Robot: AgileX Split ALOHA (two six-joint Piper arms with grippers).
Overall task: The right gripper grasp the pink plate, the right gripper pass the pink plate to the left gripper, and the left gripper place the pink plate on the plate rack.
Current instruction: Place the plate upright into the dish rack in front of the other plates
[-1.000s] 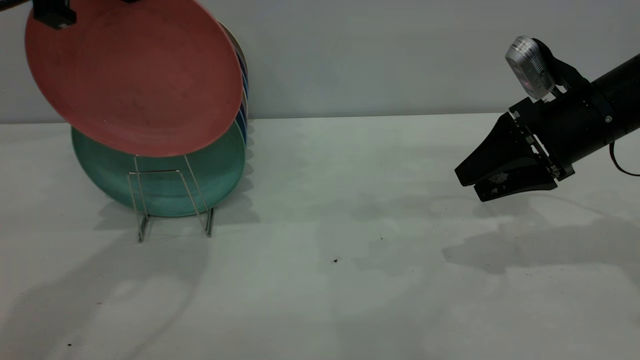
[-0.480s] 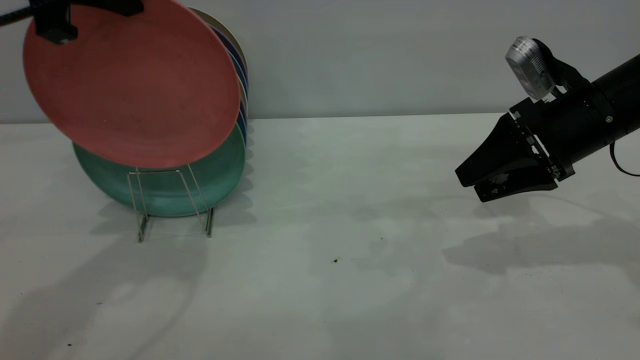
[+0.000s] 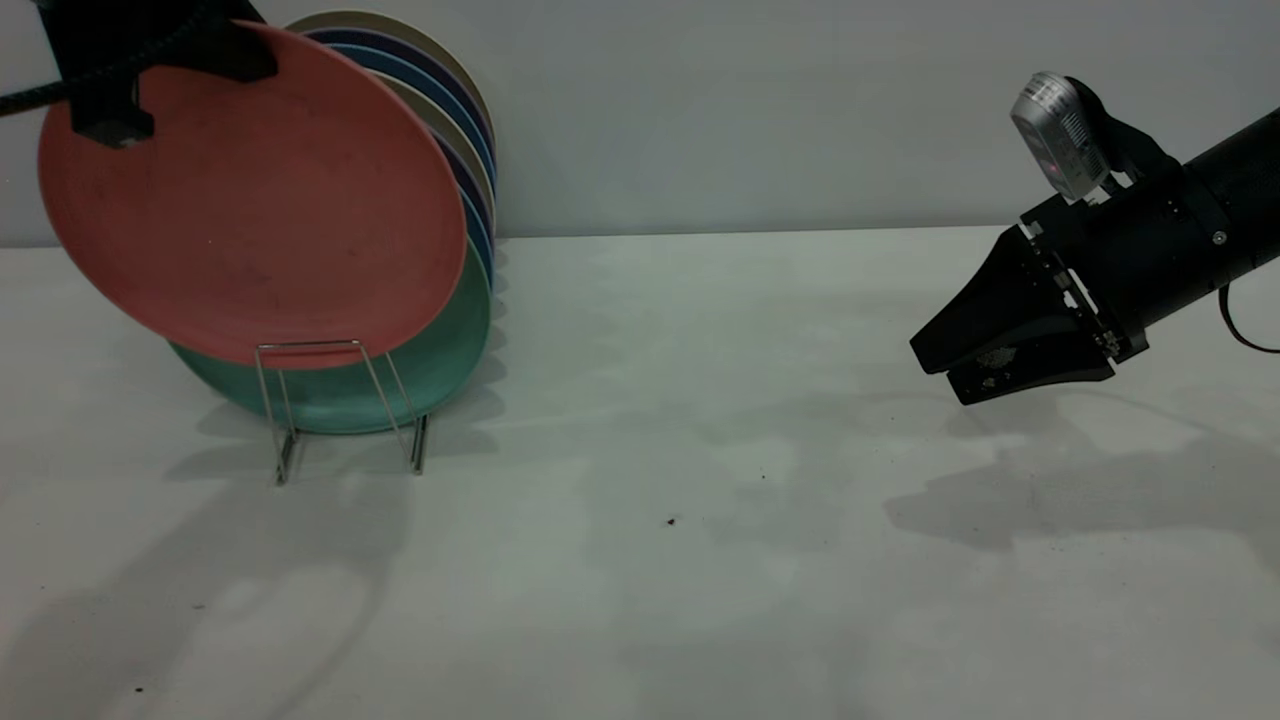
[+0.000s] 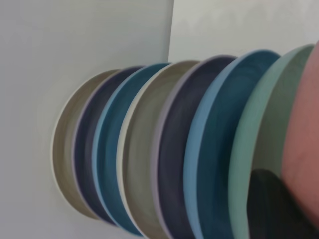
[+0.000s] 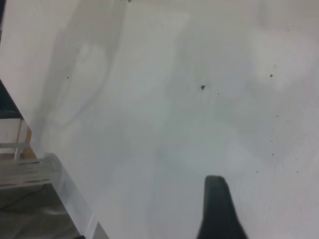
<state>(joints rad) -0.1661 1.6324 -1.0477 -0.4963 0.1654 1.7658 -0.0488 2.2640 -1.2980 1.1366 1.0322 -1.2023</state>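
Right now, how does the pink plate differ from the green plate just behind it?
The pink plate is salmon-coloured; the green plate is teal. The pink plate hangs tilted in the left tool, which grips its upper rim, while the green plate stands in the plate rack, free of any tool. The pink plate sits higher and hides most of the green plate. Both are round and look about equally wide. The right tool is far off, above the table.
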